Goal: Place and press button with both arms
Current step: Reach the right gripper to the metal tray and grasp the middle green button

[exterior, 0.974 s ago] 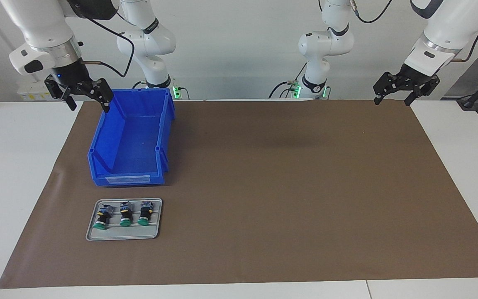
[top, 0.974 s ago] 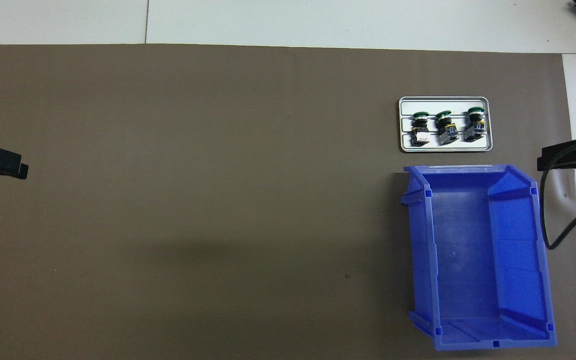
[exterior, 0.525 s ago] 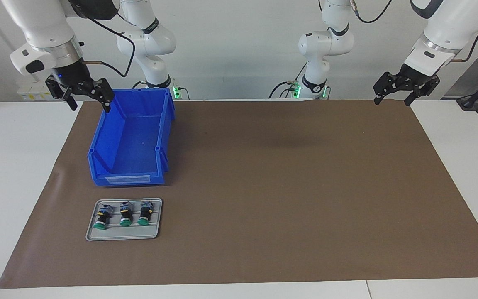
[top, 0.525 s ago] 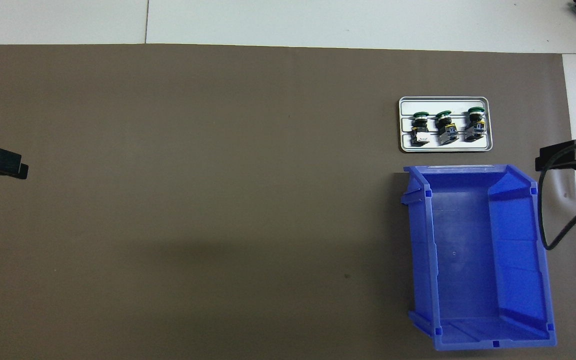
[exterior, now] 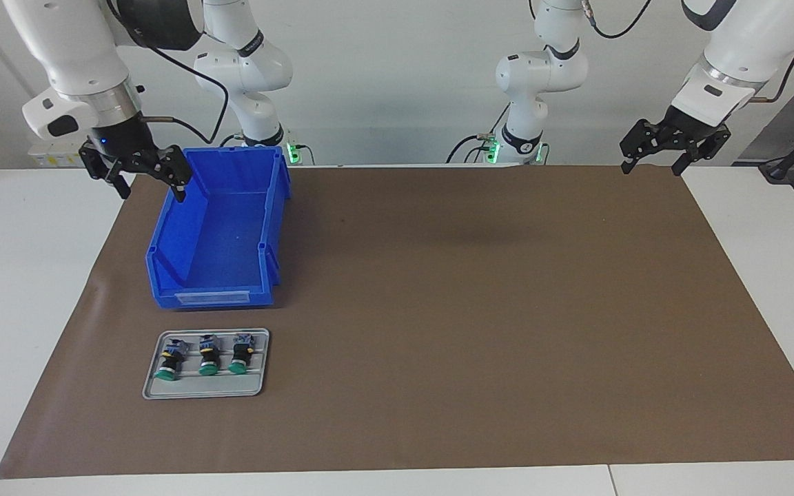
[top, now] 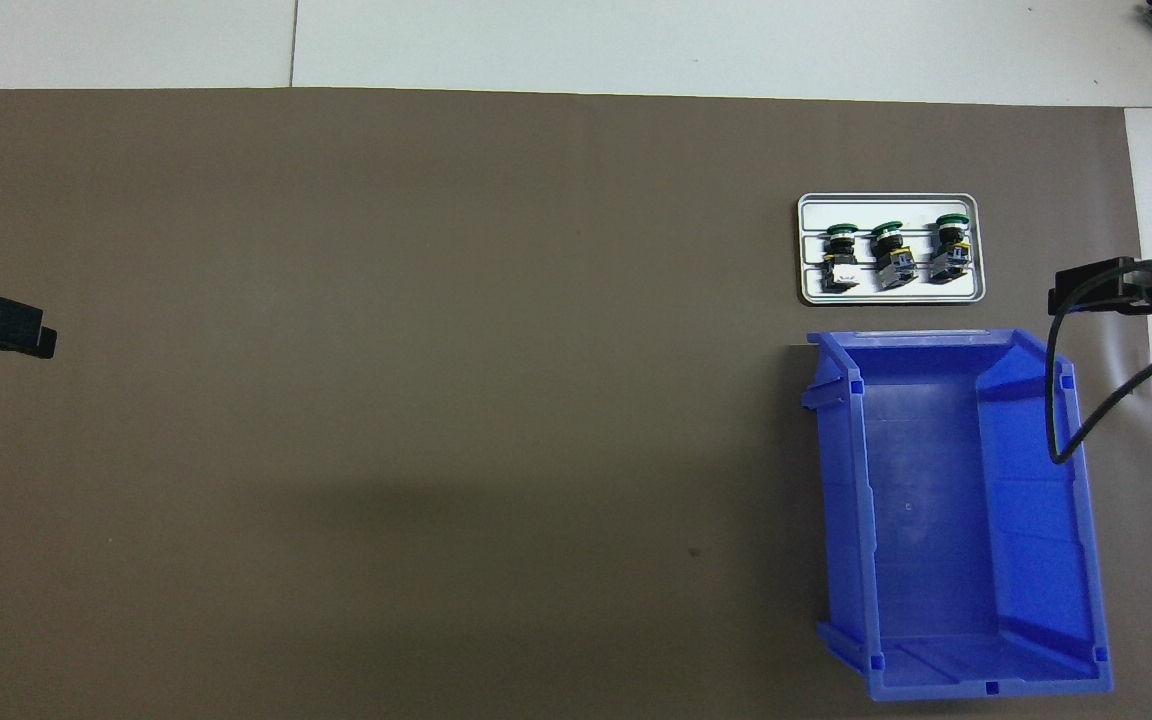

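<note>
Two large white jointed robot arms are standing at a white desk (exterior: 32, 275) covered by a broad brown paper mat (exterior: 473, 310). The right tool (exterior: 150, 190), a black two-finger claw, is hanging in the air over the edge of a deep blue plastic bin (exterior: 221, 227) at the right arm's end of the desk, its fingers spread wide and gripping nothing. In the overhead view the right tool (top: 1086, 292) is showing just above the bin's (top: 946, 520) corner, with a black cable (top: 1066, 400) looping down across the bin wall.

The left tool (exterior: 653, 167), also black, is hovering over the mat's corner at the left arm's end of the desk, its fingers likewise spread and carrying nothing; only its tip is appearing at the edge of the overhead view (top: 6, 330).

Three small push-button switches with round green caps, black bodies and yellow rings are lying on their sides, side by side, in a shallow grey rectangular metal tray (exterior: 163, 391) that is sitting just beside the bin, farther from the robots. The middle button (exterior: 209, 355) is lying between its two neighbours, green cap pointing away from the robots, well apart from both tools.
</note>
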Robot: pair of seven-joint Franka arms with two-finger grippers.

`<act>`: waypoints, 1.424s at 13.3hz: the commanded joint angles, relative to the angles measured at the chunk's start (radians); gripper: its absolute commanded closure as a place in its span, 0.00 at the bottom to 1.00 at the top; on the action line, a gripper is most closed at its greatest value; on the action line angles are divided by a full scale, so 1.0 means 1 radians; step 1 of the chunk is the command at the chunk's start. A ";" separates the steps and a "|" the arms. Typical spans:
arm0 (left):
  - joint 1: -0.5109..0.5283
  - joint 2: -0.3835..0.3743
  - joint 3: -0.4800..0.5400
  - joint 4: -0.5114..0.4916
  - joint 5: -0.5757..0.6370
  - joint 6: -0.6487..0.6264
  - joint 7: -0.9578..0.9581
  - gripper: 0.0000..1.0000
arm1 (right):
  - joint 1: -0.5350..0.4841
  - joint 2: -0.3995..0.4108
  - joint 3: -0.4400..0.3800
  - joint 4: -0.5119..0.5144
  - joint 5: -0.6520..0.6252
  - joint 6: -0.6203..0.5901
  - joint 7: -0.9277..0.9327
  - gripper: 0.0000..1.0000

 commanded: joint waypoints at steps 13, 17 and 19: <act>0.007 -0.026 -0.005 -0.028 0.014 0.004 -0.001 0.00 | -0.027 0.524 0.009 -0.019 0.063 0.655 -0.237 0.00; 0.007 -0.026 -0.005 -0.028 0.014 0.004 -0.001 0.00 | -0.021 0.558 0.009 -0.052 0.104 0.728 -0.235 0.00; 0.007 -0.026 -0.005 -0.028 0.014 0.004 -0.001 0.00 | -0.020 0.555 0.009 -0.070 0.104 0.728 -0.240 0.00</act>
